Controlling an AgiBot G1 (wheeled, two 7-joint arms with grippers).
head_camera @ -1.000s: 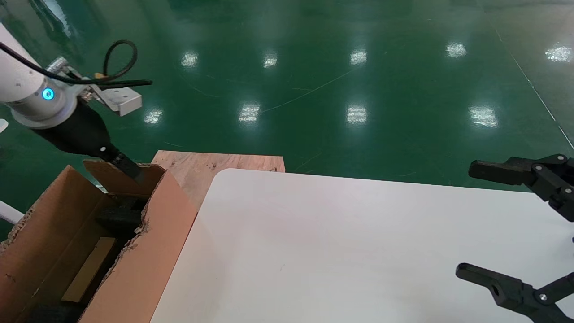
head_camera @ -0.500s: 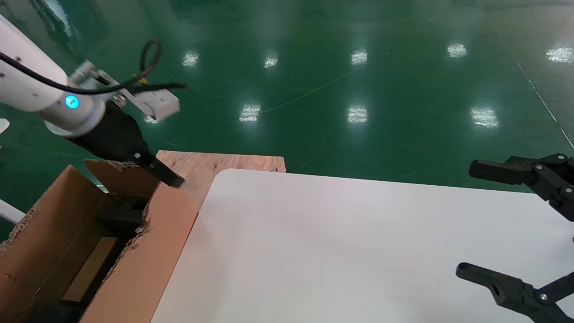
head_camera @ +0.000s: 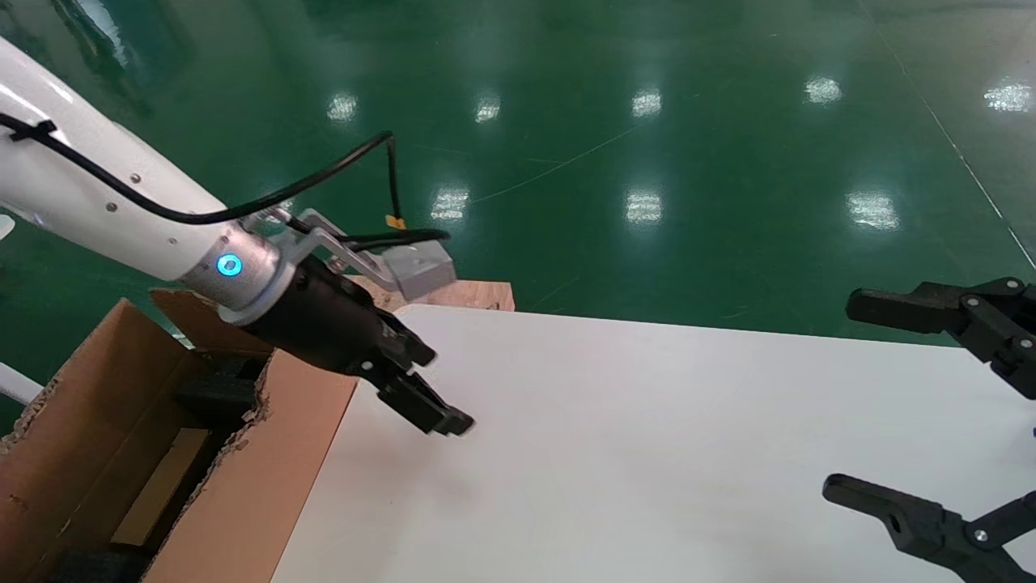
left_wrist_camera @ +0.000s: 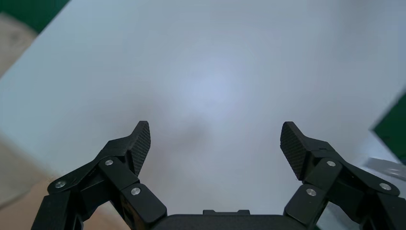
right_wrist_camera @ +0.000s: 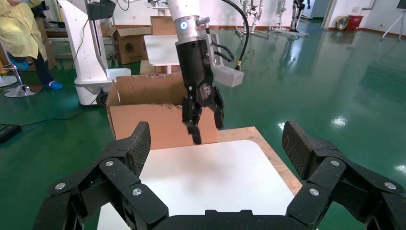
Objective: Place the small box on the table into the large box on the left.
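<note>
My left tool [head_camera: 421, 397] hangs just above the white tabletop [head_camera: 647, 453], over its near-left part, a little way in from the edge that runs along the large box [head_camera: 243, 486]. In the left wrist view its two fingers [left_wrist_camera: 139, 146] stand wide apart with nothing between them, only bare white surface below. The right wrist view shows that same tool [right_wrist_camera: 205, 120] from across the tabletop, pointing down, with the large box [right_wrist_camera: 158, 120] behind it.

The large box sits at the tabletop's left side, open at the top, its flap edges ragged. I see dark padding [head_camera: 214, 397] inside it at the far end, and a flat tan cardboard face [head_camera: 162, 486] lying low on the inside. I cannot tell for certain whether that is the small box; I see no small box anywhere on the tabletop.

A wooden board [head_camera: 477, 293] shows past the tabletop's far-left corner, partly hidden by my left arm's wrist.

My right tool [head_camera: 914, 405] sits parked over the tabletop's right edge, its fingers [right_wrist_camera: 136, 146] spread wide and holding nothing.

A green floor [head_camera: 647, 121] lies beyond.
</note>
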